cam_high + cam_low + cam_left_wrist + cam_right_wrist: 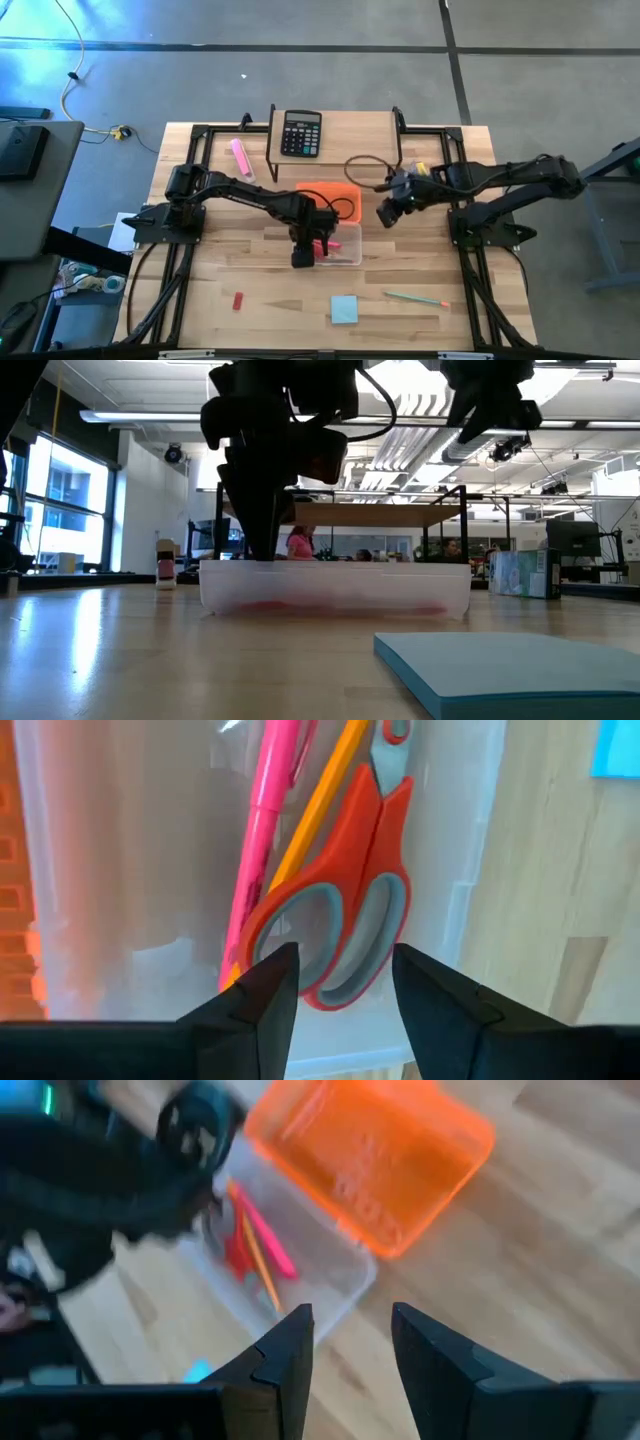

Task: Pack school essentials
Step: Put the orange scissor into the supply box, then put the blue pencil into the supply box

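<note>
A clear plastic box [347, 248] stands at the table's middle. In it lie red-handled scissors [350, 900], a pink pen [262, 830] and an orange pencil [322, 795], flat on its floor. My left gripper [345, 985] hangs open over the box, pointing steeply down, one finger on either side of the scissors' handle loops. My right gripper [388, 213] hovers open and empty above the table, right of the box. Outside the box, on the near part of the table, lie a light-blue sticky-note pad [344, 309], a green pencil [415, 298] and a small red eraser [238, 300].
An orange box [335, 195] lies against the clear box's far side. A black calculator [301, 133] sits on a raised shelf at the far edge, and a pink marker [241, 158] lies to its left. Bare wood stretches along the near edge around the pad.
</note>
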`<state>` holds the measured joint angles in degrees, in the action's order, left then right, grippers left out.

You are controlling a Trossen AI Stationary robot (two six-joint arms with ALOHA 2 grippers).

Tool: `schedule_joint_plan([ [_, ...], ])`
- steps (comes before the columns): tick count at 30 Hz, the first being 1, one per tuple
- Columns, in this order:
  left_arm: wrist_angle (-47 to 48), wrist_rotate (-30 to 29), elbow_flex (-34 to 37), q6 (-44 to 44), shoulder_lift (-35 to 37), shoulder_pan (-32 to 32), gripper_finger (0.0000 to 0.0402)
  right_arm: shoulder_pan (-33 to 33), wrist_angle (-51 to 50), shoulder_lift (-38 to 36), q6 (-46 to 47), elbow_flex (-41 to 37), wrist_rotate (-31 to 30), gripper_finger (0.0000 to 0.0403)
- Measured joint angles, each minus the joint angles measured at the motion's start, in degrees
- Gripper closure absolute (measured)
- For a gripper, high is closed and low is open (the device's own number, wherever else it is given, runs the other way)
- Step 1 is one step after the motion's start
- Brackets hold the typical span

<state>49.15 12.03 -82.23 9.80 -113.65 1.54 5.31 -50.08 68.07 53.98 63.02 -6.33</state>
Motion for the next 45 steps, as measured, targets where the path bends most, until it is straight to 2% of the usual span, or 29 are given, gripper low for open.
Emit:
schedule_joint_plan([
  [6, 1.9, -0.5, -2.4, -0.9, 0.1, 0.0, 0.0253, 6.4, -3.8, 0.0, 3.0, 0.0, 0.5, 0.0274],
  [10, 1.9, -1.1, -3.7, -1.9, 0.1, 0.2, 0.0257, 11.6, -6.0, 0.0, 7.3, 0.0, -1.5, 0.0274],
  [17, 2.4, -0.9, -3.7, -1.0, 0.5, 1.6, 0.0264, 21.5, -9.3, 0.0, 16.2, 0.0, -4.5, 0.0274],
  [25, 3.9, -0.9, -3.7, 0.6, 3.3, 1.7, 0.027, 32.5, -10.6, 0.0, 24.0, 0.0, -5.1, 0.0274],
  [36, 3.5, -2.4, -3.7, 6.3, 7.3, -1.9, 0.0271, 44.1, -11.2, 0.2, 30.4, -0.2, -4.4, 0.0272],
  [45, 3.8, -4.2, -3.7, 12.7, 7.2, -7.4, 0.0271, 50.7, -12.0, 6.0, 33.7, -0.2, -1.7, 0.0232],
])
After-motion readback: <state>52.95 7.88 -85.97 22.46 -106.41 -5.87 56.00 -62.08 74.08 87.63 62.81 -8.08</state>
